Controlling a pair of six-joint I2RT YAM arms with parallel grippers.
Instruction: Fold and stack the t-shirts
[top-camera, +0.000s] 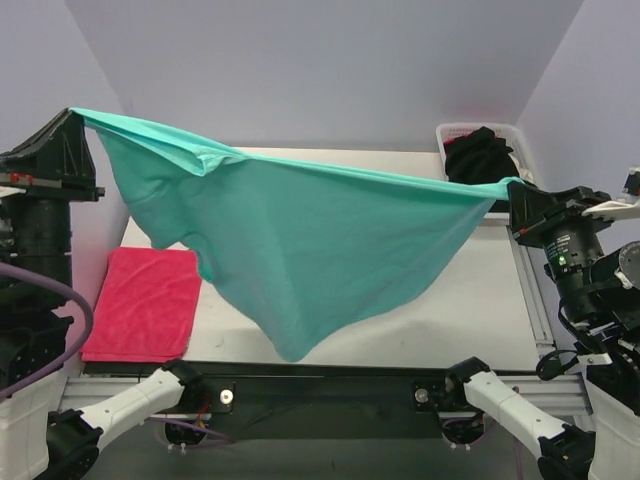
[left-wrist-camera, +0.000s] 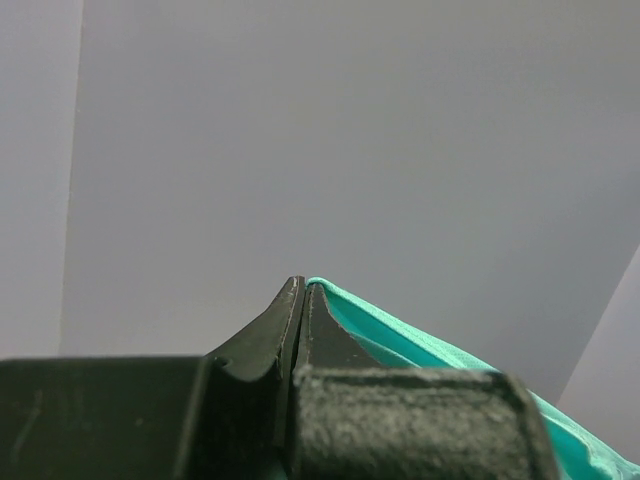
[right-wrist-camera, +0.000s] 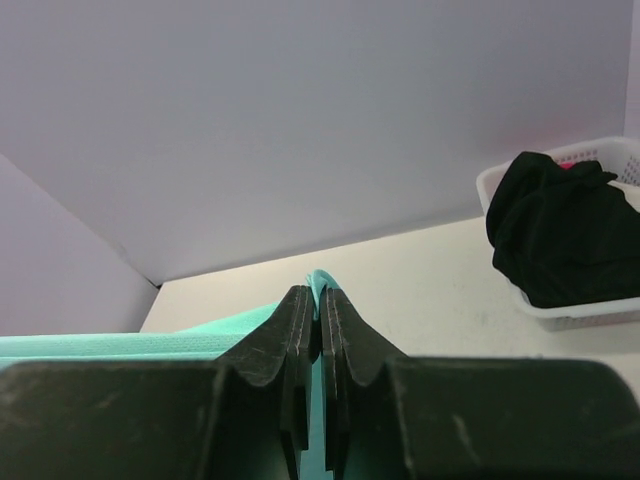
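The teal-green t-shirt (top-camera: 300, 240) hangs stretched in the air between my two grippers, its lower point dangling just above the table's near edge. My left gripper (top-camera: 76, 113) is shut on one corner of it, high at the left; the cloth (left-wrist-camera: 400, 335) runs off beside the shut fingers. My right gripper (top-camera: 512, 186) is shut on the opposite corner at the right; teal cloth (right-wrist-camera: 322, 280) pokes out between the fingertips. A pinkish-red towel (top-camera: 145, 302) lies folded flat on the table at the left. Black t-shirts (top-camera: 480, 153) sit bunched in the basket.
A white slotted basket (top-camera: 452, 131) stands at the back right corner of the table, also in the right wrist view (right-wrist-camera: 590, 310). The white table (top-camera: 470, 300) has a metal rail (top-camera: 535, 300) along its right edge. Pale walls enclose the back and sides.
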